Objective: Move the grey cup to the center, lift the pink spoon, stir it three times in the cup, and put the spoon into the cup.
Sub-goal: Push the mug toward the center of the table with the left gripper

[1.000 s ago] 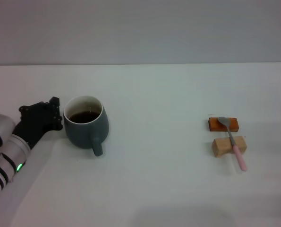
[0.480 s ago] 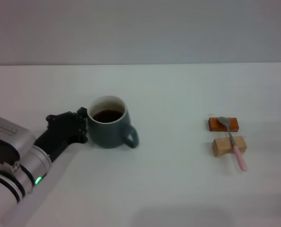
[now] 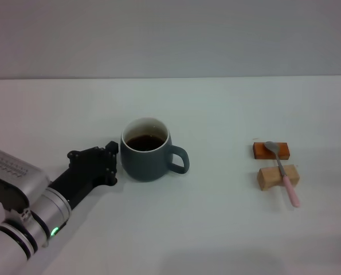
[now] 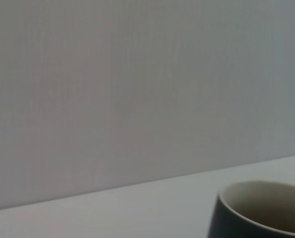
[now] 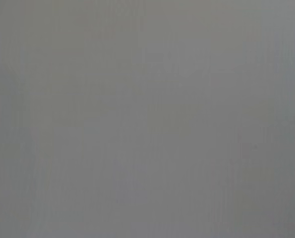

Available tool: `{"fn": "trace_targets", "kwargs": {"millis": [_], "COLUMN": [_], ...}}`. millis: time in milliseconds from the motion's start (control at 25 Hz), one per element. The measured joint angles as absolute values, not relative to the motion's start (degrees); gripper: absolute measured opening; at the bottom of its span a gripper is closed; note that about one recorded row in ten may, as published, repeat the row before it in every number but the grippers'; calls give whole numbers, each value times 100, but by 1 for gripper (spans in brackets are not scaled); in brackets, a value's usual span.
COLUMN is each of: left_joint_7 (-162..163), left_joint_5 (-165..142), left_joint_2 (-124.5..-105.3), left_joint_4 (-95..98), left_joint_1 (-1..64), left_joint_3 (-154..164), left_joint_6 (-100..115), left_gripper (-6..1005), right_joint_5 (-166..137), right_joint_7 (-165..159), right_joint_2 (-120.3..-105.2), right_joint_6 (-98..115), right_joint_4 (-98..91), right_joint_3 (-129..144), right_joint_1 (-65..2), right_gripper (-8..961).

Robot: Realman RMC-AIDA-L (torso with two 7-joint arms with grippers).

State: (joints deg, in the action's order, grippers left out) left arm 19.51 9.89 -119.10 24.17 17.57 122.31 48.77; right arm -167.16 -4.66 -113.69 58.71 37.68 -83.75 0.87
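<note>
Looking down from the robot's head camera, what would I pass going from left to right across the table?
Left claw → grey cup of dark liquid → orange block and tan block, with the pink spoon lying across both.

We see our left arm (image 3: 30, 215) as a thick silver-grey cylinder with dark ring bands and one small green light. It ends in the left gripper (image 3: 104, 163), a matte black, blocky, angular housing.
</note>
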Motion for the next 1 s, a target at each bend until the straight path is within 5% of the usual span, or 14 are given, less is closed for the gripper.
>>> {"fn": "trace_targets", "kwargs": {"millis": [1000], "left_joint_7": [2115], "left_joint_5": [1005], "left_joint_2": [-11909], "left_joint_4": [2395], "left_joint_1": [2294], "left_joint_3": [12273], "left_joint_6": [4444], "left_gripper": [99], "right_joint_5": [-16717], "right_joint_7": [-457], "right_joint_2": [-11399], "right_joint_6": [5968], "right_joint_4": [3744], "right_joint_3": [-8403], "right_joint_1": [146], "right_gripper": [523]}}
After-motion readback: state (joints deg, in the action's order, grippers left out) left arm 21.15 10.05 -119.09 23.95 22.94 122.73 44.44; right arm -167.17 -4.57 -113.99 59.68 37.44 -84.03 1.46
